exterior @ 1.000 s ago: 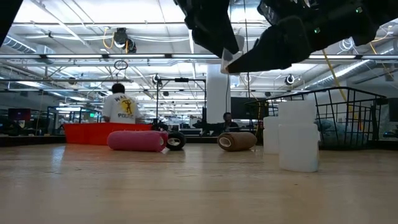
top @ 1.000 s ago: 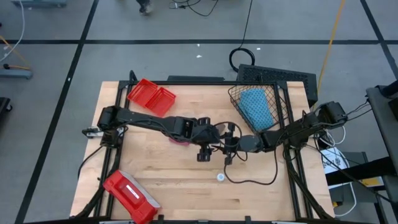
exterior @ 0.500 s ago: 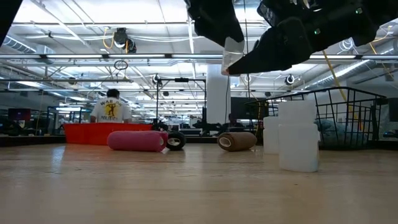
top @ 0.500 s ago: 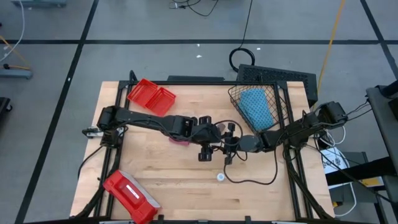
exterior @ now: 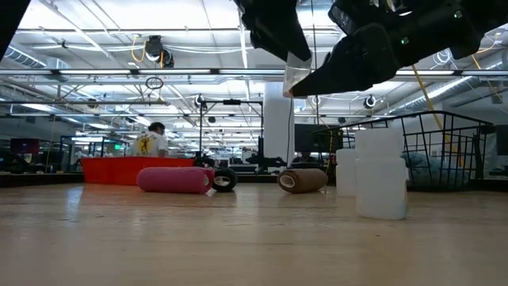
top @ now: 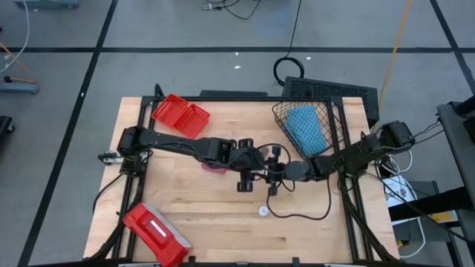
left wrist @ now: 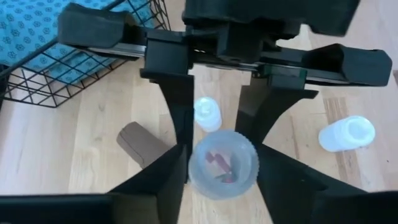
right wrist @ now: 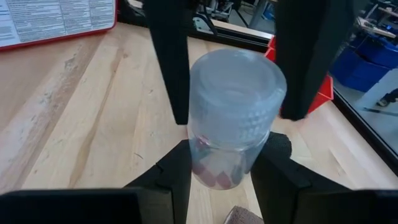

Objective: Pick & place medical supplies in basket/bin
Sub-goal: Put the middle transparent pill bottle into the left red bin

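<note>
A small clear bottle with a ribbed cap and red pieces inside hangs in the air over the table's middle, between my two grippers. My left gripper reaches in from the left, and my right gripper from the right; only the right is shut on it, the left is still closing. A pink roll, a black roll, a brown roll and white bottles stand on the table. The blue cloth pad lies in the wire basket. My left gripper is closing on the bottle's cap end with its two fingers, coming steeply down from the table's left. The bottle is lifted clear. My right gripper pinches the bottle's body between its two fingers, coming from the table's right. The bottle points away from it toward the left gripper, clear of the table.
The red two-compartment bin sits at the far left. A flat red case with a white label lies near left. One white bottle stands near the middle. A cable loops across the wood by the right arm. A person walks in the room behind.
My left gripper has edged slightly toward the table's right, closer to my right gripper and the bottle. The bottle stays lifted in the same place.
</note>
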